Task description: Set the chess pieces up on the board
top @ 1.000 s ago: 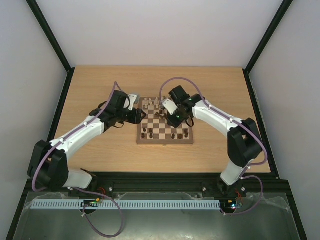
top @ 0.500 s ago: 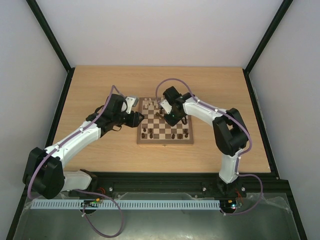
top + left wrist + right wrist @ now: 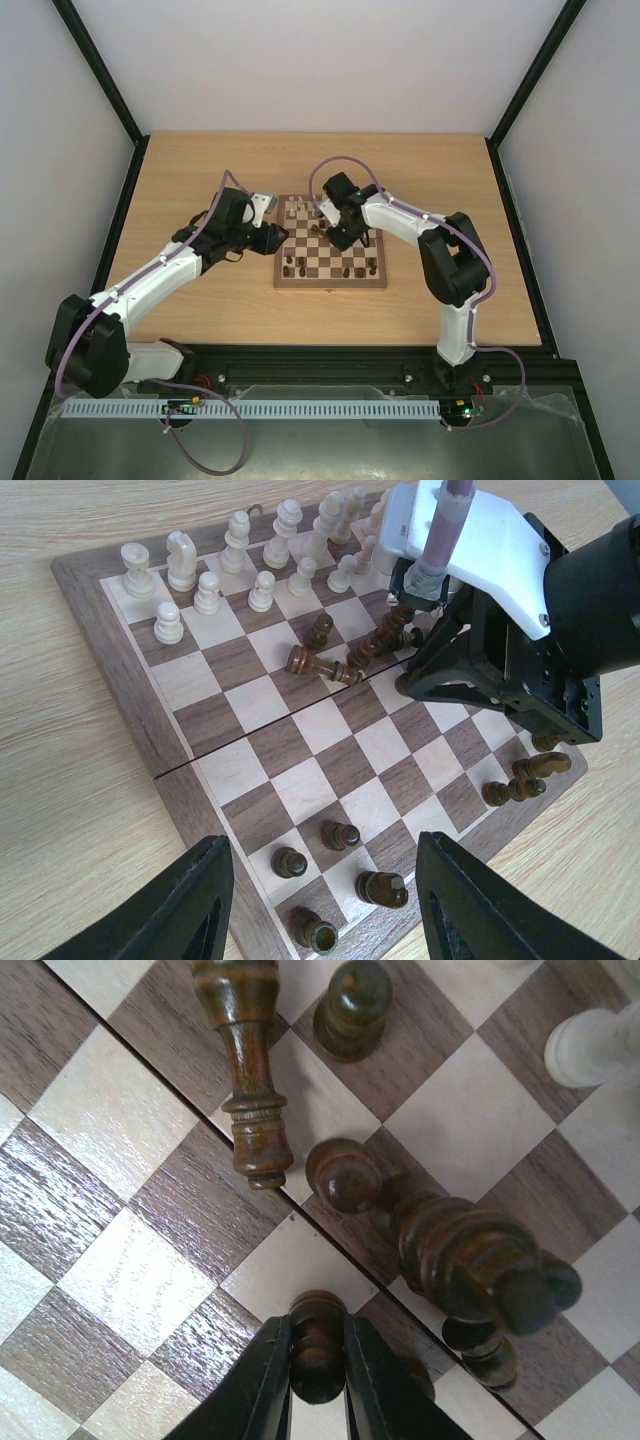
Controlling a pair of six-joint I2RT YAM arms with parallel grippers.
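The board (image 3: 330, 285) lies mid-table. Cream chess pieces (image 3: 240, 560) stand along its far rows. A heap of fallen dark pieces (image 3: 350, 655) lies near the centre, right beside my right gripper (image 3: 335, 232). In the right wrist view that gripper (image 3: 318, 1335) is shut on a small dark piece (image 3: 318, 1360) lying on the squares. A toppled dark piece (image 3: 250, 1070), a pawn (image 3: 350, 1005) and a stacked cluster (image 3: 470, 1260) lie just ahead. My left gripper (image 3: 325, 900) hangs open over the board's corner, above several upright dark pieces (image 3: 340, 835).
The right arm's wrist (image 3: 500, 610) hangs low over the middle of the board. More dark pieces (image 3: 525, 775) stand at the board's near edge. Bare wooden table (image 3: 200, 300) surrounds the board, with black frame posts (image 3: 120, 215) and white walls at the sides.
My right gripper has shut on a small dark piece at the heap's edge after sliding a little left. The left arm swung slightly early on, then held still with its jaws unchanged.
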